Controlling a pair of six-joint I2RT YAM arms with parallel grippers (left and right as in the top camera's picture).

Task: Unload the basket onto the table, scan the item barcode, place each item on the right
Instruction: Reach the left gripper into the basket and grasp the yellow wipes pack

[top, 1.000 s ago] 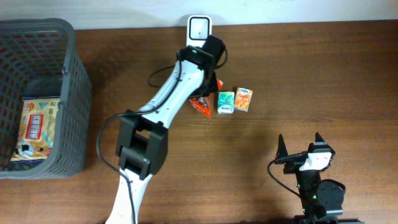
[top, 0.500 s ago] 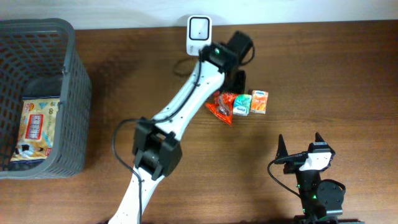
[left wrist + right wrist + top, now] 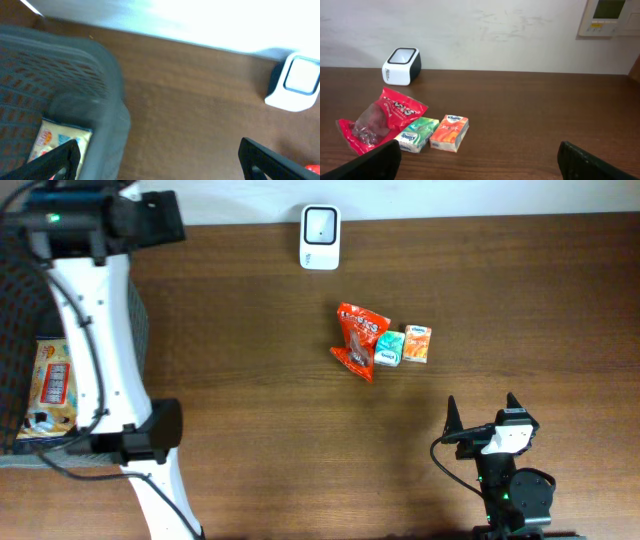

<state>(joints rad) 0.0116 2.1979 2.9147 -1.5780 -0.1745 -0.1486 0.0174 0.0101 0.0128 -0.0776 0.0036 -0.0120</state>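
Red: one snack bag (image 3: 360,340), beside two tissue packs (image 3: 390,348) and one scanner (image 3: 320,224).

Crinkly red snack bag (image 3: 361,340) lies flat, a bit crumpled; little white scanner (image 3: 320,224) stands well apart behind it.

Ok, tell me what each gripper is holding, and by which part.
Nothing is held. The left gripper, near the basket, and the right gripper both stand open and empty; the red snack bag lies free.
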